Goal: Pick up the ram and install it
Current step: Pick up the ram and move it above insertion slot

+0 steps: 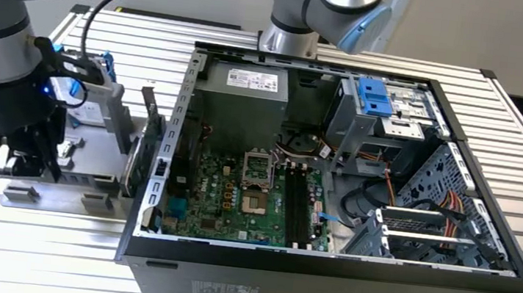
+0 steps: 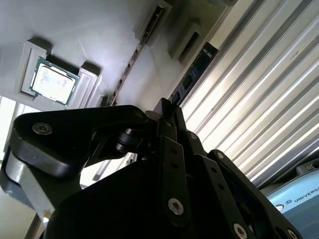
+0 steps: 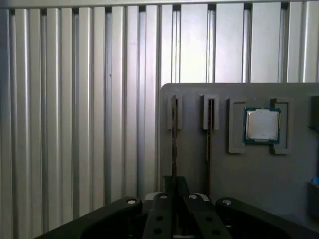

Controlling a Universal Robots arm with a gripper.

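In the first wrist view the ram (image 3: 174,134) is a thin dark stick held on edge above its slot in the grey parts holder (image 3: 192,164), close to the holder's edge. My gripper (image 3: 174,191) holds it near its middle, its black fingers (image 3: 164,199) pressed against both faces. The second wrist view shows the same grip: the gripper (image 2: 170,110) is shut on the ram (image 2: 195,69), which is already out of its slot. In the exterior view the gripper (image 1: 31,159) hangs low over the holder (image 1: 93,153), to the left of the open computer case (image 1: 187,108).
A second stick (image 3: 208,129) stands in the neighbouring slot, and beyond it a processor chip (image 3: 261,124) lies in a recess. A green expansion card (image 1: 154,153) stands between holder and case. The motherboard's long memory slots (image 1: 296,209) lie inside the case. A ribbed metal table (image 1: 51,256) is underneath.
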